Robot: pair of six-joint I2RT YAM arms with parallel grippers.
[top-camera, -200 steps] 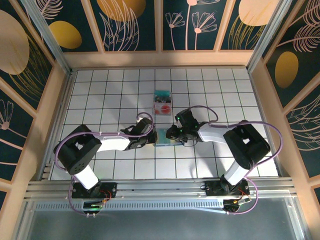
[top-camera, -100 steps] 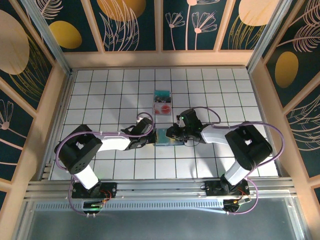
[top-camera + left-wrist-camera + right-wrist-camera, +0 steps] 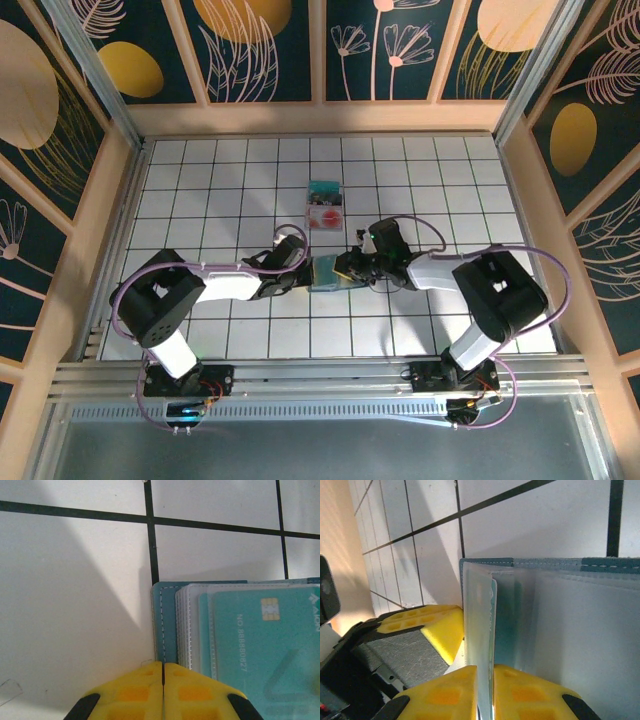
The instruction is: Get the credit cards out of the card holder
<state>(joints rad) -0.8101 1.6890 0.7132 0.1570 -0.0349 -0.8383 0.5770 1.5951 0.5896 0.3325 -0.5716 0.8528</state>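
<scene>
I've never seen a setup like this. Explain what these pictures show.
These are two robot arms bolted at the near edge of a tiled table. One picture looks down from above. The other two come from a camera on each wrist, so the yellow fingers are the arms' own. Between the arms lies a blue card holder with a chip card inside. The right gripper pinches one of its clear sleeves. The left gripper is shut at its edge. Farther back lie a teal card and a pale card.
</scene>
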